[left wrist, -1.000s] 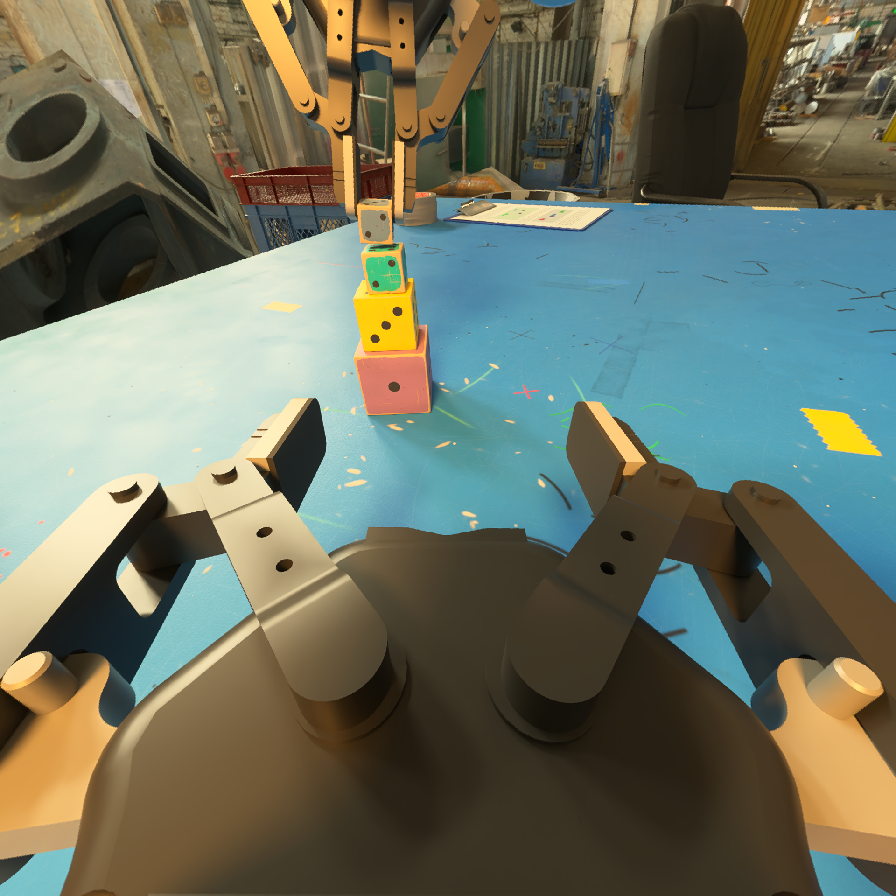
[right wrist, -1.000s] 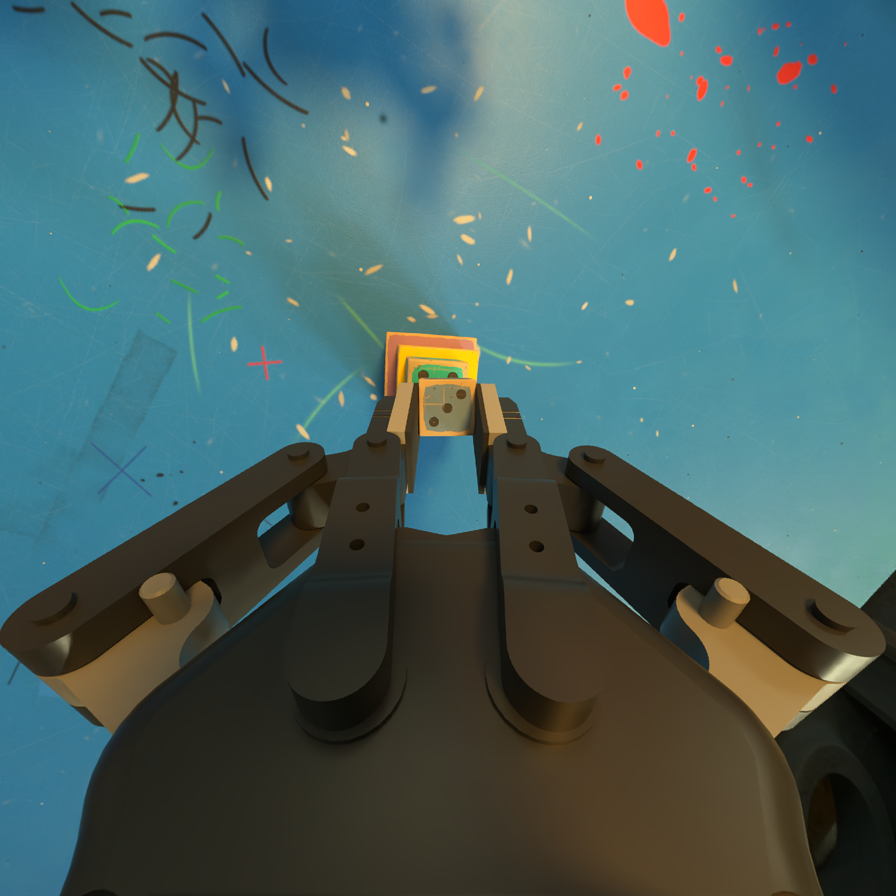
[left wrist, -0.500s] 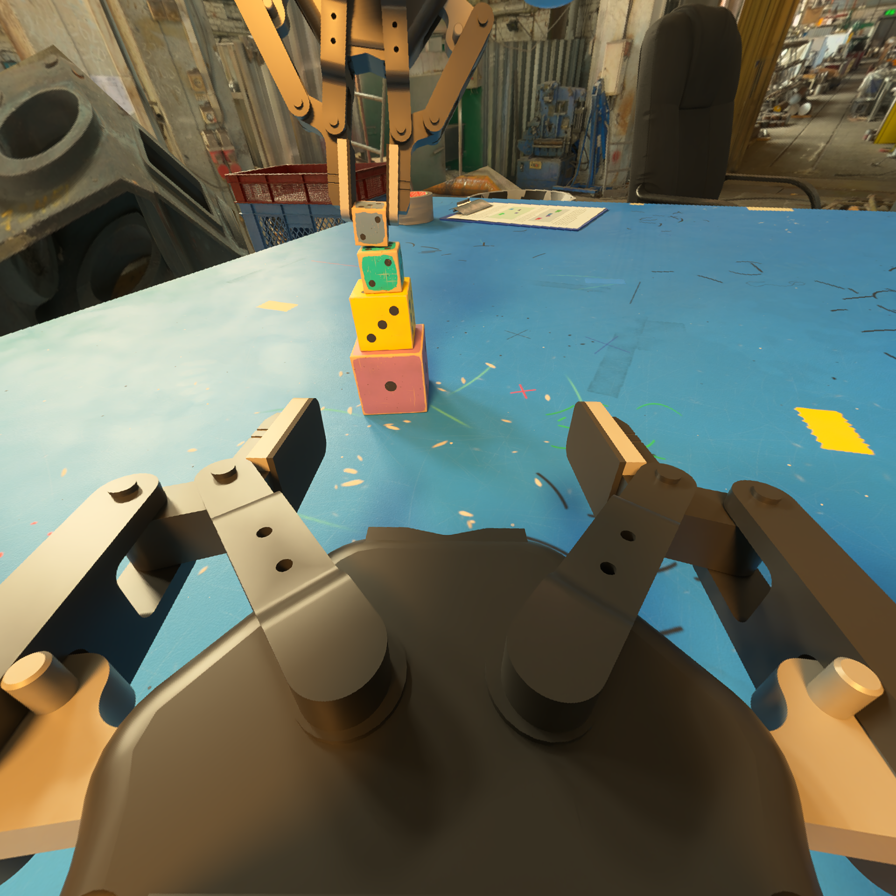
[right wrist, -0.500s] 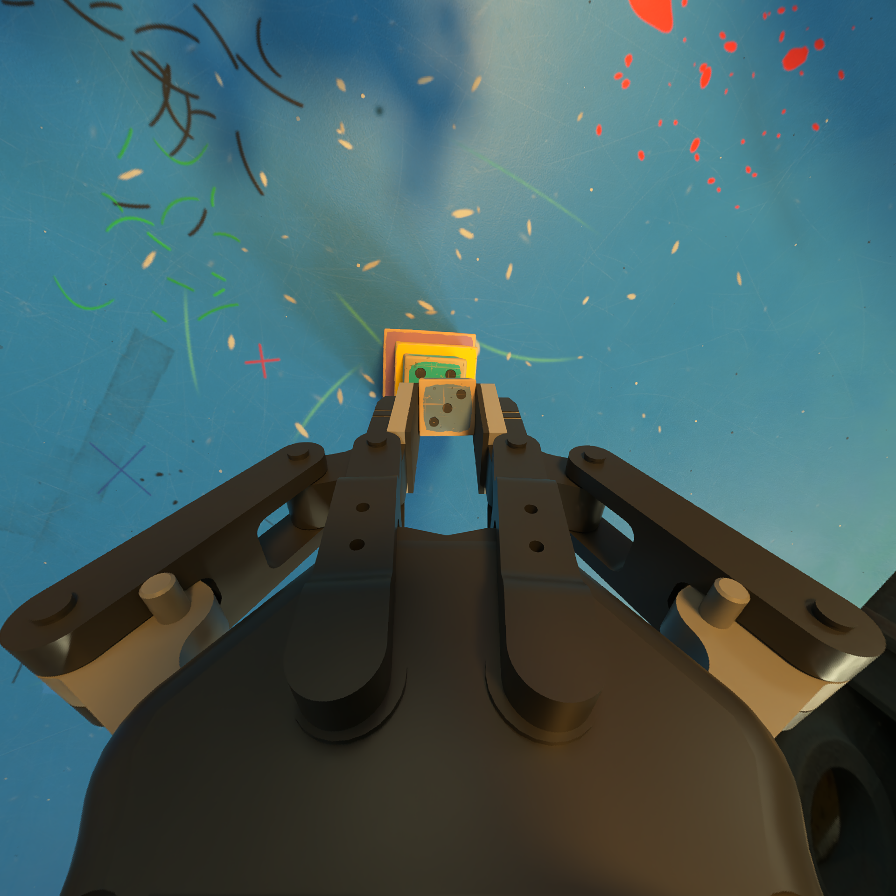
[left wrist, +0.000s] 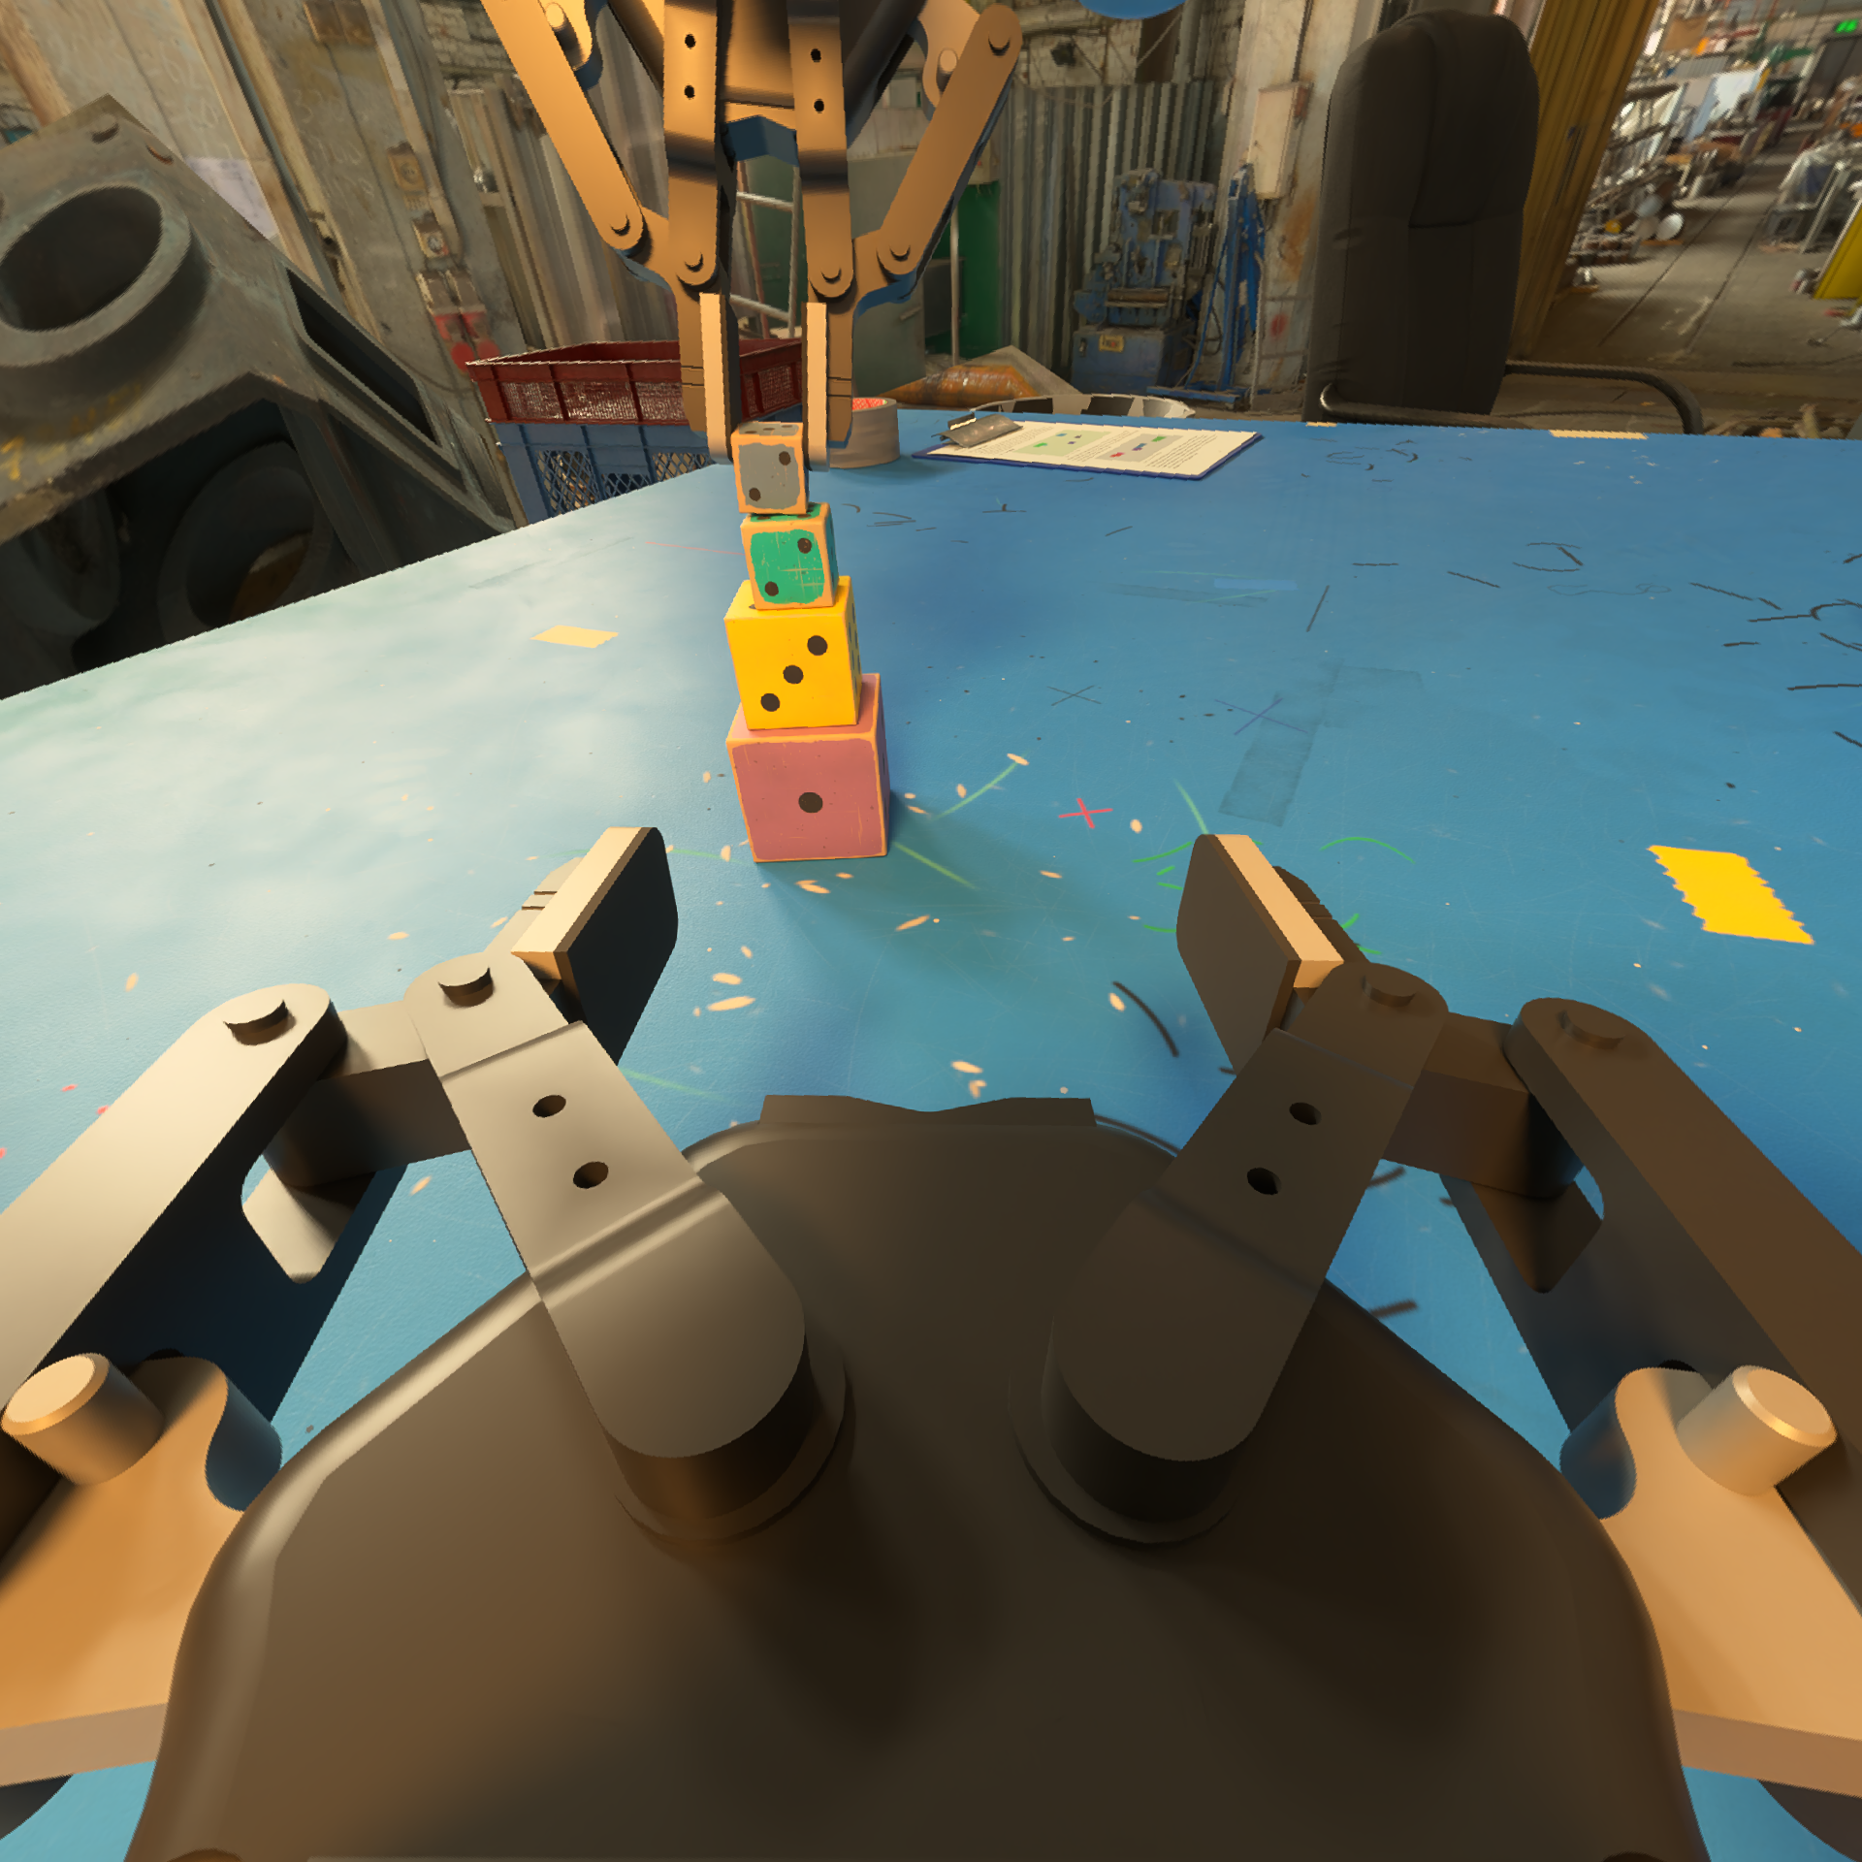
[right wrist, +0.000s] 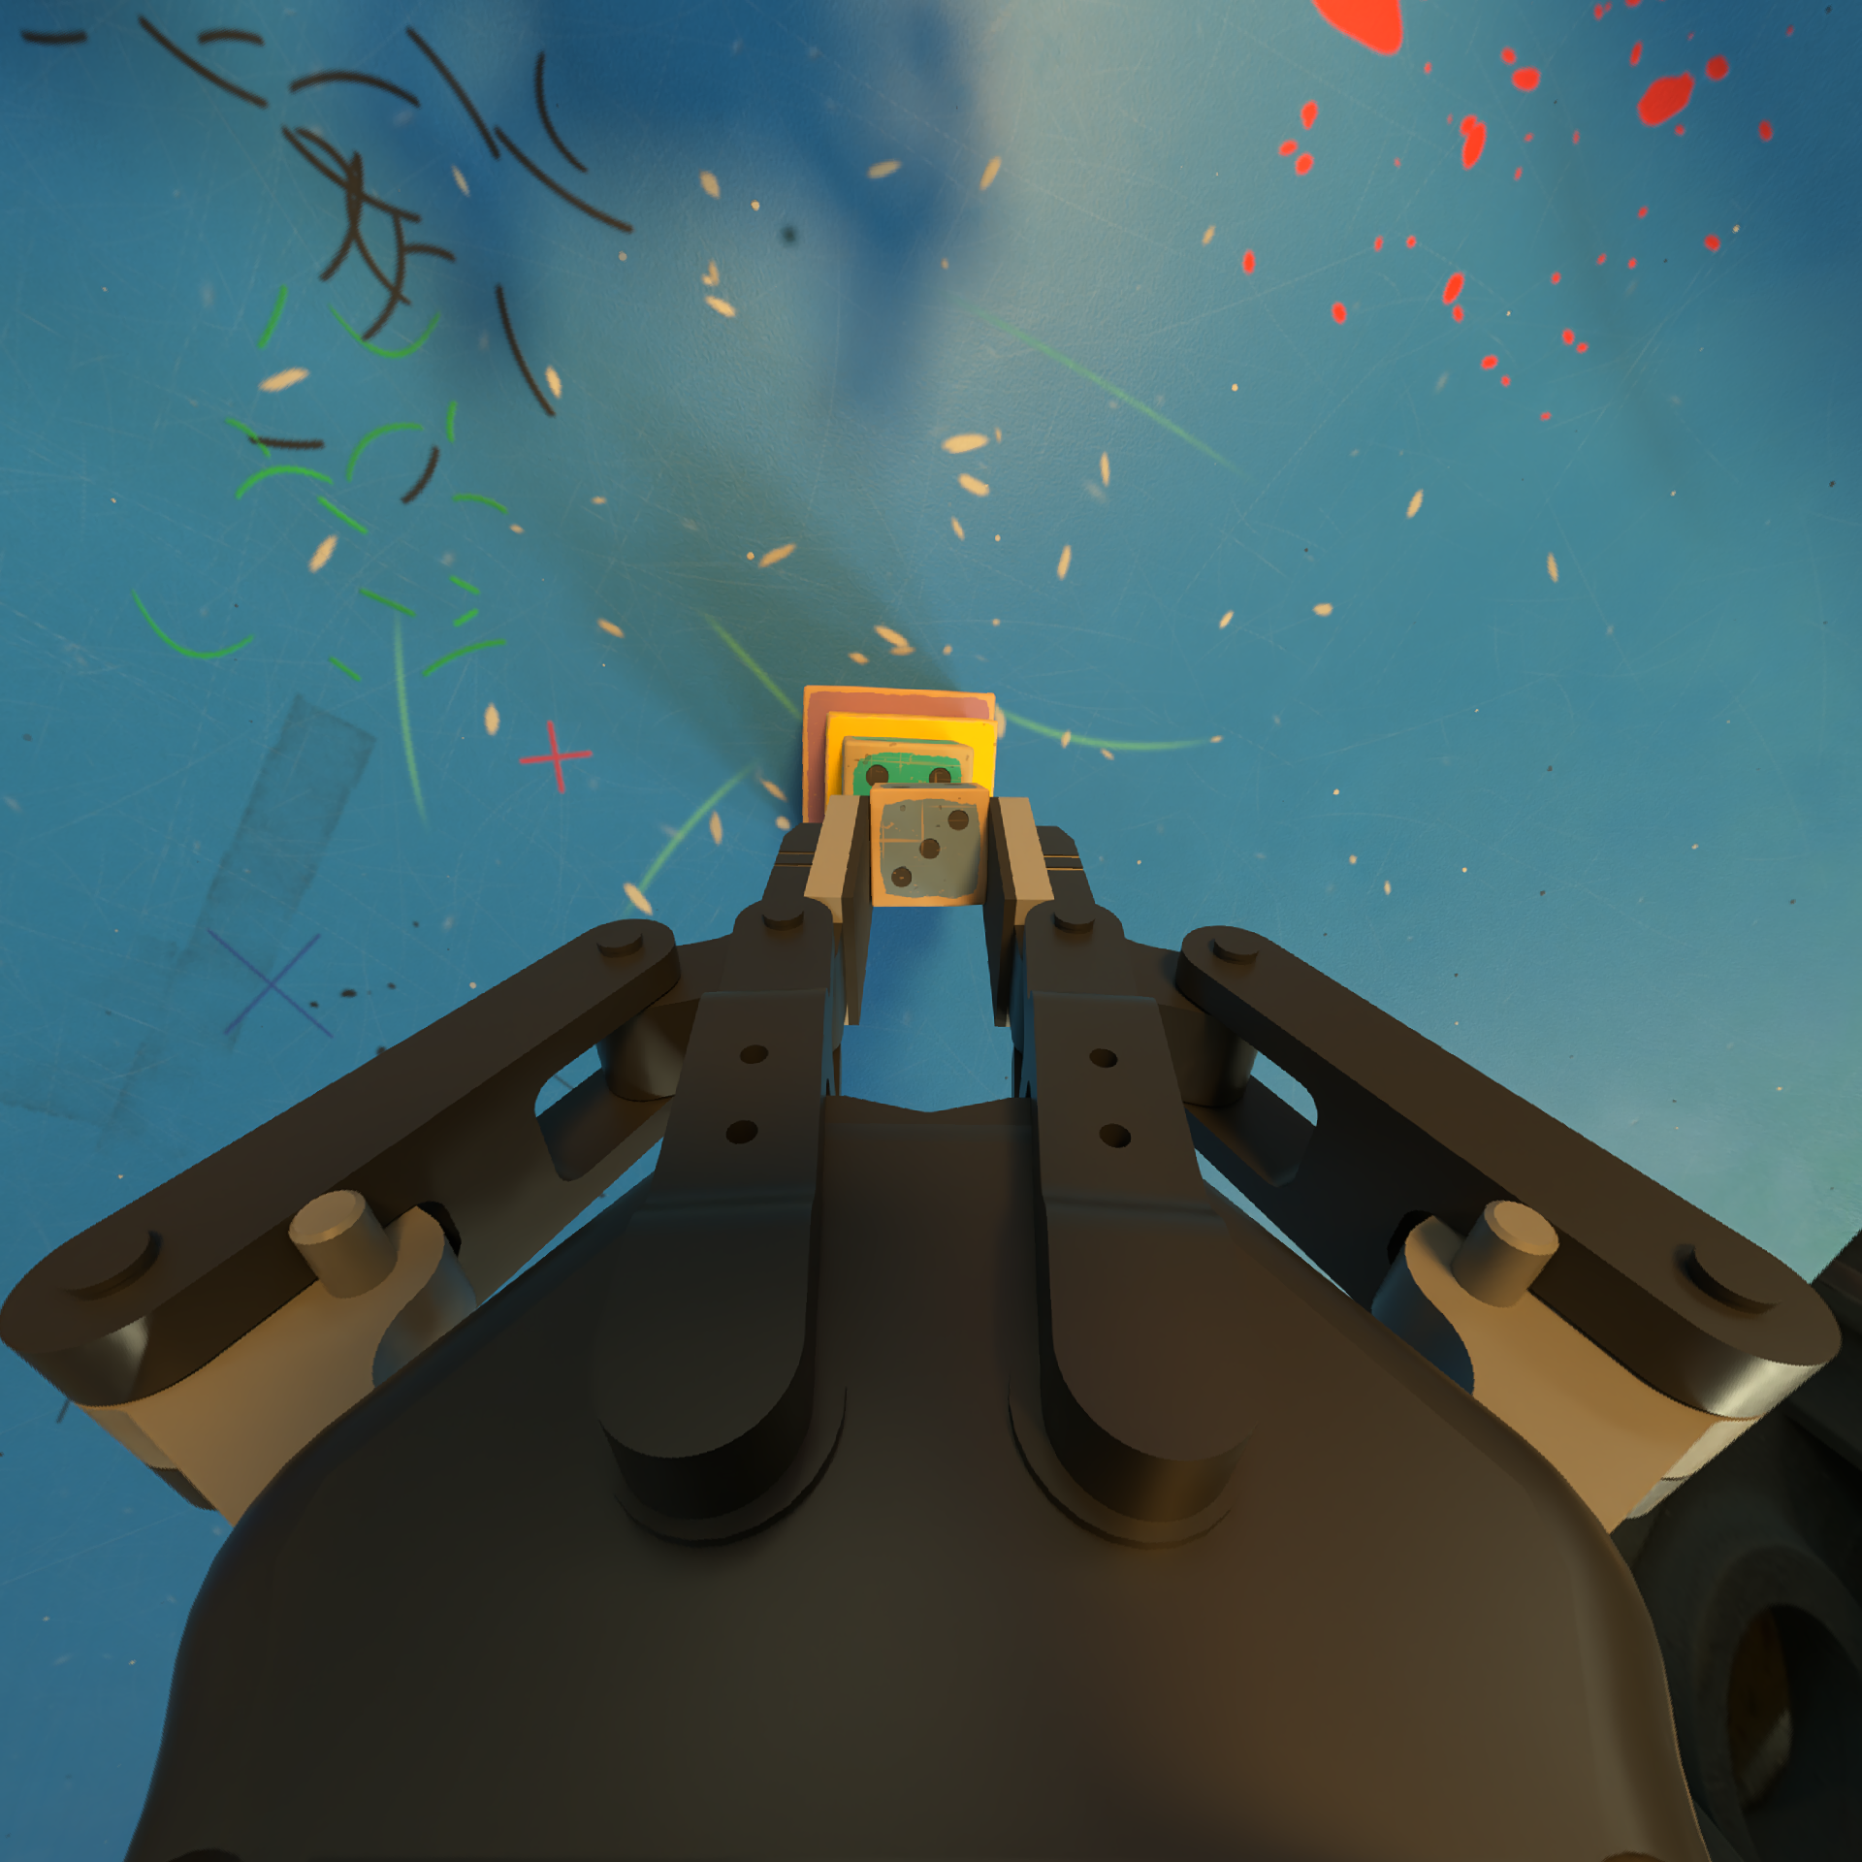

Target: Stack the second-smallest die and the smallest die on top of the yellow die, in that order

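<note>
A stack stands on the blue table [left wrist: 1411,655]: a pink die [left wrist: 811,796] at the bottom, the yellow die [left wrist: 796,655] on it, then the green die [left wrist: 791,559]. The small grey die [left wrist: 771,469] sits on top, touching the green one. My right gripper [left wrist: 768,453] comes down from above and is shut on the grey die [right wrist: 929,846]. In the right wrist view the green die [right wrist: 907,761], the yellow die [right wrist: 912,727] and the pink die [right wrist: 897,700] show as rims under it. My left gripper [left wrist: 917,841] is open and empty, low over the table in front of the stack.
A clipboard with a sheet [left wrist: 1088,448] and a tape roll [left wrist: 872,428] lie at the table's far edge. A red crate [left wrist: 605,388] on a blue crate, a dark machine block [left wrist: 151,353] and a black chair [left wrist: 1411,202] stand beyond the table.
My right gripper has lowered the grey die a little, from just above the green die to resting on it. My left gripper has stayed open and hardly moved.
</note>
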`<action>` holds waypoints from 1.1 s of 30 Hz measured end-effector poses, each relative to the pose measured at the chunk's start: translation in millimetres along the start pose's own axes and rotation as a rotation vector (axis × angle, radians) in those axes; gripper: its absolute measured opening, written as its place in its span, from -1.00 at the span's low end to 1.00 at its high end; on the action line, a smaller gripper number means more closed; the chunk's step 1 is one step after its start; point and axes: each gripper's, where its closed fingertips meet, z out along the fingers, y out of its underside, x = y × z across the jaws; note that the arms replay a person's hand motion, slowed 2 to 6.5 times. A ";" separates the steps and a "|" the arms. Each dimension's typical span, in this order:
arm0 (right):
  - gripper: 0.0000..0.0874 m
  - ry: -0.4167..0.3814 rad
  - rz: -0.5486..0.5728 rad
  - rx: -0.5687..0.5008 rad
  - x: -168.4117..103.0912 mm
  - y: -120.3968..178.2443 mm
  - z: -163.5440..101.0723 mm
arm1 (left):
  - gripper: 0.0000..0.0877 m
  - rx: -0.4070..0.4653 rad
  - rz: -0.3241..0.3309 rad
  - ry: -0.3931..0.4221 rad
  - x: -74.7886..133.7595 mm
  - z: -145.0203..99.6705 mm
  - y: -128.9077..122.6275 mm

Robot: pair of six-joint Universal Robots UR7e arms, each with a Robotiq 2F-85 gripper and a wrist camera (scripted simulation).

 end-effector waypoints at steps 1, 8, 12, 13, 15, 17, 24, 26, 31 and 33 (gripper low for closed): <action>-0.54 -0.002 0.002 0.001 -0.1 0.1 0.0 | 0.95 0.000 0.000 0.000 0.0 0.0 0.0; -0.49 -0.003 0.010 0.002 -0.5 0.9 1.1 | 0.95 0.001 -0.003 0.001 -0.1 -0.2 0.0; -0.46 -0.001 0.009 0.006 -0.6 0.1 1.1 | 0.95 0.002 -0.003 0.001 -0.1 -0.4 -0.1; -0.45 -0.001 0.009 0.009 -0.5 -0.3 0.9 | 0.95 0.002 -0.003 0.001 -0.1 -0.4 -0.1; -0.43 0.000 0.012 0.016 -0.5 -1.4 0.3 | 0.95 0.002 -0.004 0.001 -0.1 -0.5 -0.2; -0.41 0.000 0.015 0.024 -0.7 -2.6 -0.6 | 0.95 0.002 -0.004 0.001 -0.1 -0.5 -0.1; -0.22 0.016 0.027 0.045 -1.7 -7.1 -6.2 | 0.95 0.002 -0.004 0.002 0.0 -0.5 -0.1; -0.12 0.026 0.037 0.049 -2.2 -7.9 -8.5 | 0.95 0.002 -0.004 0.002 0.0 -0.6 -0.1; 0.17 0.061 0.064 0.061 -4.7 -8.5 -14.5 | 0.95 0.001 -0.004 0.003 0.1 -0.5 -0.1; 0.27 0.079 0.073 0.071 -6.2 -8.4 -16.8 | 0.95 0.001 -0.003 0.003 0.3 -0.5 -0.1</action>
